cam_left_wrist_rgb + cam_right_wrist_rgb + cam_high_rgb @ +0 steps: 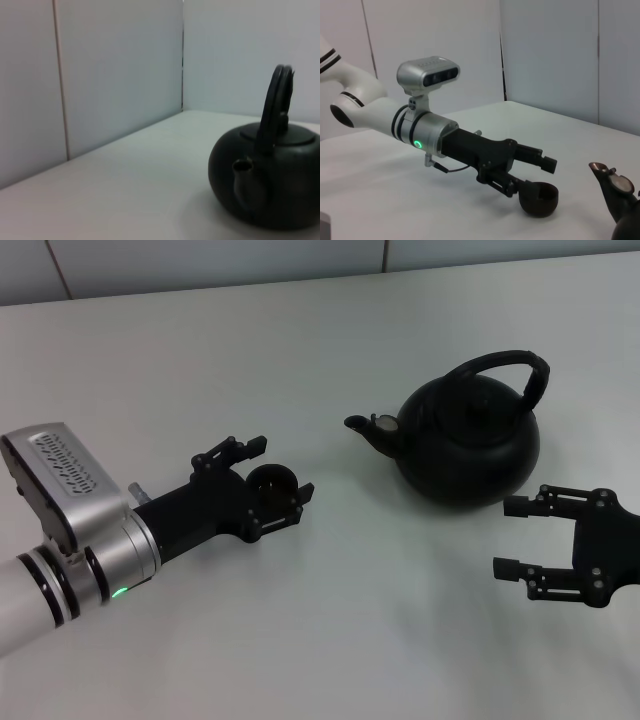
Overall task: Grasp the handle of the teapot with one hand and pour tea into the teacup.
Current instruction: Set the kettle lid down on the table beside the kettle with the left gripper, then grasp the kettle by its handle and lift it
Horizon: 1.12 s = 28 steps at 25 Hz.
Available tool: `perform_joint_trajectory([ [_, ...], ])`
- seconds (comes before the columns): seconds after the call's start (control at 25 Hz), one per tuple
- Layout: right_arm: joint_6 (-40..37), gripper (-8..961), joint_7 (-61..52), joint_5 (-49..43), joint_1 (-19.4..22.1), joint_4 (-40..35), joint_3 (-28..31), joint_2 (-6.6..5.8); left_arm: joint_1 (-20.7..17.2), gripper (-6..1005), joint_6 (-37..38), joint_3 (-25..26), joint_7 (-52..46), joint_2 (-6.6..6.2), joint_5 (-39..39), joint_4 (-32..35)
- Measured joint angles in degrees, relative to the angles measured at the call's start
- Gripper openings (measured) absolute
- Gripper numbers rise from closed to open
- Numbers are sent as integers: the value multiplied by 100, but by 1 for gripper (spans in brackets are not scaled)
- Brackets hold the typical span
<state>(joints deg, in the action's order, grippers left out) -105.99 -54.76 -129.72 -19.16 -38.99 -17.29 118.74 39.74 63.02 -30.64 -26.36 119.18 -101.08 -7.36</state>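
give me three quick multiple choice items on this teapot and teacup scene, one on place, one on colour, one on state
1. Where is the teacup?
A. between the fingers of the left claw
B. under the teapot's spout
C. beside the right claw

2. What colour is the teapot?
A. white
B. matte black
C. red

3. What state is the right claw in?
A. shut on the handle
B. holding the teacup
C. open and empty

Answers:
1 A, the head view shows the left claw's fingers on either side of the teacup.
2 B, its body, spout and handle all look black.
3 C, its fingers are spread, near the teapot's base, with nothing between them.
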Motion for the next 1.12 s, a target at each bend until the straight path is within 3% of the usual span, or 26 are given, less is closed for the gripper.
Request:
perform_joint_trajectory([
  [0.32, 39, 732, 0, 0, -44, 37, 8, 0, -223, 856, 890, 138, -25, -45, 27, 208],
  [0.44, 42, 732, 0, 7, -54, 23, 7, 0, -223, 856, 890, 138, -25, -45, 27, 208],
  [0.52, 42, 732, -16, 19, -51, 6, 6, 0, -633, 856, 1581, 151, -84, -61, 29, 639],
  [0.68, 44, 732, -30, 116, -13, -4, 6, 0, -809, 856, 1841, 166, -136, -62, 29, 813],
  [0.76, 44, 732, -31, 125, -8, -6, 6, 0, -1251, 857, 2602, 6, -734, -95, -2, 1420],
  [0.88, 43, 731, -35, 143, 8, -12, 16, 0, -1362, 857, 2754, -73, -916, -108, -3, 1613],
  [1.0, 36, 732, -36, 149, 21, -13, 56, 0, -1890, 857, 3445, -366, -1889, -148, -7, 2505],
  [1.12, 21, 732, -35, 150, 32, -11, 91, 0, -1968, 856, 3561, -384, -1968, -172, -8, 2583],
])
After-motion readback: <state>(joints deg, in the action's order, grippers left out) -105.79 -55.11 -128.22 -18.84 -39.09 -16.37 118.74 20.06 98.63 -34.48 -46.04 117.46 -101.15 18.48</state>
